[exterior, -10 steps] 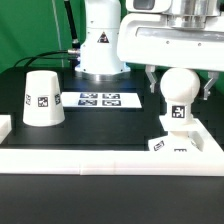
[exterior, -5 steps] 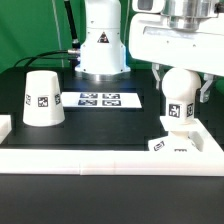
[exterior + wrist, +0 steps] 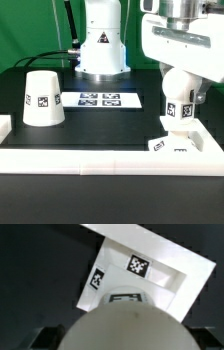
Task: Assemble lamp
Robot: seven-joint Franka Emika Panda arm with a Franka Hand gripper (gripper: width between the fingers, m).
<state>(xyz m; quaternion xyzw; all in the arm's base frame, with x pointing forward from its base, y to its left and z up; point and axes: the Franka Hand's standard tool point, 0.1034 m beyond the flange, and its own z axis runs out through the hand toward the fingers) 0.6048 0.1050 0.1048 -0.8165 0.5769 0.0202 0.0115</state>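
The lamp's round white plastic bulb on a short tagged stem [image 3: 182,95] stands upright over the low square white base [image 3: 192,140], near the exterior view's right edge. The pictures do not show whether the stem is fully seated in the base.

The white robot arm reaches straight down from the top of the exterior view. Its hand [image 3: 184,86] is closed on the bulb, with a dark finger pressed against each side of the round head. In the wrist view the bulb fills the foreground, and a dark finger [image 3: 44,338] shows at its flank. Past the bulb, the base with its square tags is seen from above.

The base sits in the corner of a raised white rim [image 3: 90,158]. This rim runs along the front of the black table [image 3: 100,128] and up the exterior view's right side, so the base is hemmed in on those two sides.

The tapered white cup-like shade [image 3: 42,98] stands mouth down, well apart on the exterior view's left. A broad stretch of black table lies between the shade and the base. The marker board [image 3: 100,99] lies flat farther back, just in front of the robot's white body [image 3: 100,45].
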